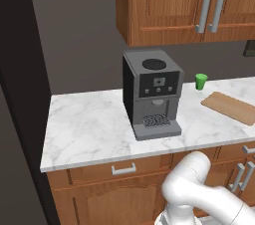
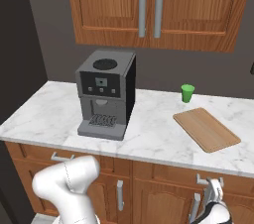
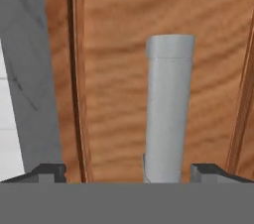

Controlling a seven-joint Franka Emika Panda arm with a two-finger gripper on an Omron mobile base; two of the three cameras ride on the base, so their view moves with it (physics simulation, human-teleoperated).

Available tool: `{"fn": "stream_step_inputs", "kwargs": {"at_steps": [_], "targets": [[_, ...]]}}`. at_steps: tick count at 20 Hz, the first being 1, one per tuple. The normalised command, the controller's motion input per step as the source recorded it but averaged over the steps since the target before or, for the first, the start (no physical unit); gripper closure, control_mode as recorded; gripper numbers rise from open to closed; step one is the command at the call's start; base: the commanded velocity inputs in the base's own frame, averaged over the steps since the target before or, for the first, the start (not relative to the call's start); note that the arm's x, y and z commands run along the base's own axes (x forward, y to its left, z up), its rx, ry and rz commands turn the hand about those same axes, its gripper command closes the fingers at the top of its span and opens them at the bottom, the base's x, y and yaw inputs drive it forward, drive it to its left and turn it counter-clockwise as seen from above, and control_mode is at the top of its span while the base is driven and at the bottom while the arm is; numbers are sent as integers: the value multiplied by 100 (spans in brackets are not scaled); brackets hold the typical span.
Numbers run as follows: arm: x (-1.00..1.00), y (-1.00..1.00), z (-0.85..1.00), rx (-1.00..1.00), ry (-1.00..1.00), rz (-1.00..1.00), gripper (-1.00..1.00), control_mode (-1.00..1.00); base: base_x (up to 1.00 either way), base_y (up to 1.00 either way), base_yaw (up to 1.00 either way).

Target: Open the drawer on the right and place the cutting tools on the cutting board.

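The drawer on the right sits shut under the counter, its wood front close before the hand camera. My gripper is at the drawer's grey bar handle. It stands open, with one dark fingertip on each side of the bar and nothing clamped. The cutting board, a light-brown wooden slab, lies flat on the marble to the right of the coffee machine and also shows at the right edge of the left base view. The cutting tools are hidden.
A grey coffee machine stands mid-counter and a small green cup is behind the board near the wall. Upper cabinets with long grey handles hang overhead. Another drawer and cabinet doors run below the marble counter.
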Motion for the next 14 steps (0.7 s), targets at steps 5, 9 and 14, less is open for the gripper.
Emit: {"fn": "stream_step_inputs", "kwargs": {"at_steps": [5,9,14], "targets": [[16,-4,-25,3,-1,0,-100,-100,0,0,0],[11,-7,-28,2,-2,0,-100,-100,0,0,0],[5,-15,-32,1,-4,0,-100,-100,0,0,0]]}}
